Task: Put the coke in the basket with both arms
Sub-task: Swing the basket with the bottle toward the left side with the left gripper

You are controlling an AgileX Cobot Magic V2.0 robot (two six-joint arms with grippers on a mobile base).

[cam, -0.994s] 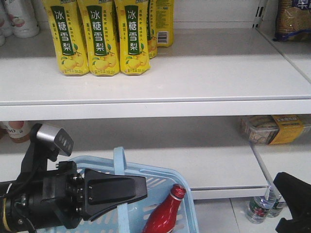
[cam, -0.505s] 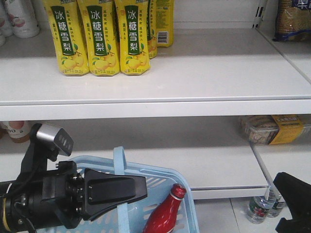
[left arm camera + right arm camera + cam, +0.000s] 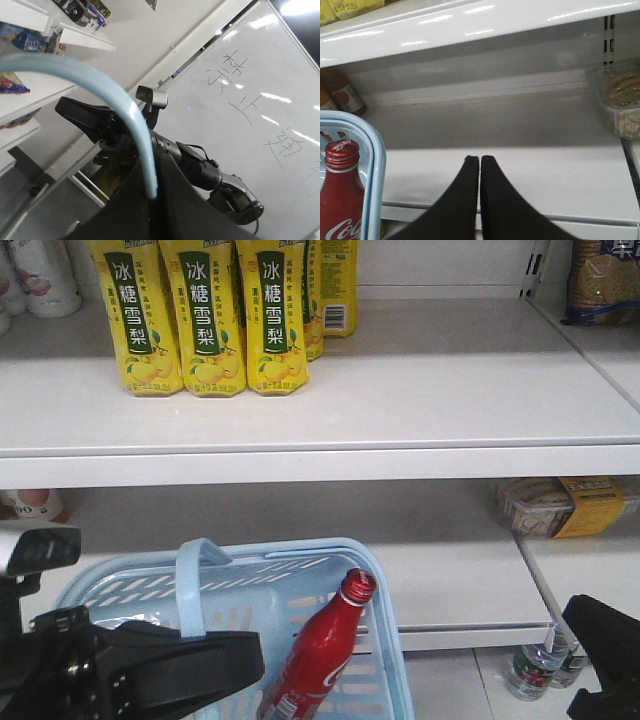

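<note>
The coke (image 3: 318, 660) leans tilted inside the light-blue basket (image 3: 385, 640), against its right wall. The left gripper (image 3: 150, 192) has its jaws clamped on the basket's handle (image 3: 190, 575). The right gripper (image 3: 479, 162) – jaws pressed together, holding nothing – hangs before the lower shelf's (image 3: 520, 165) front edge.

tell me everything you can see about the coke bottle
The coke is a glossy red, metallic-looking contoured bottle with white script on its lower body and a red screw cap. It stands tilted inside the light blue basket, base down, neck leaning up toward the basket's right rim. Neither claw touches it: the right claw is shut and empty beside the basket, over the lower shelf.
</note>
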